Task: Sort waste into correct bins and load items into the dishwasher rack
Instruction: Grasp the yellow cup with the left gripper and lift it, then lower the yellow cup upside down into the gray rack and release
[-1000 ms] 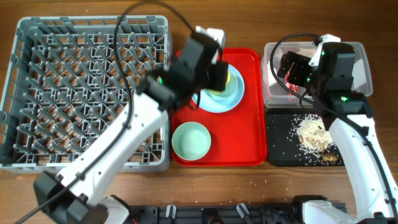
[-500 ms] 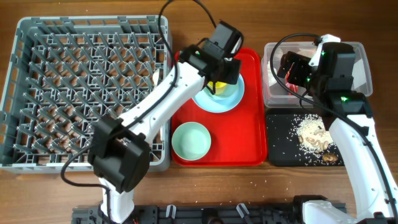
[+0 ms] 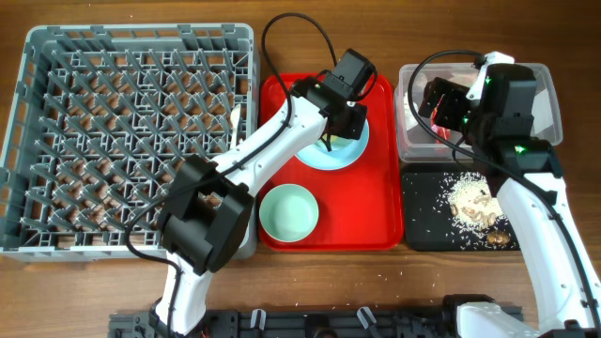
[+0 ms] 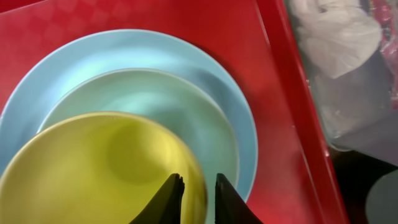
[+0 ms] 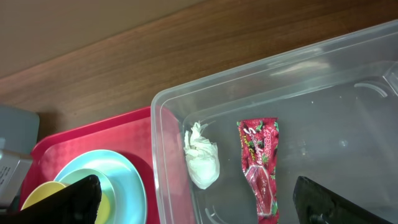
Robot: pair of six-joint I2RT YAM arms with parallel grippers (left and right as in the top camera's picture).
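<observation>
A small yellow cup sits inside a light blue bowl on a light blue plate, all on the red tray. My left gripper is down over them, one finger inside the cup and one outside, closing on its rim. A mint green bowl lies nearer the tray's front. My right gripper hangs wide open above the clear tub, which holds a white tissue and a red wrapper. Rice-like scraps lie in the black tray.
The grey dishwasher rack fills the left side of the table, with a pale stick-like item showing among its pegs. The left arm stretches diagonally from the front across the rack's right edge to the red tray.
The left arm has swung right over the red tray and come down on the plate stack. Its jaws opened, then narrowed on the cup's rim. The right arm has stayed still.
</observation>
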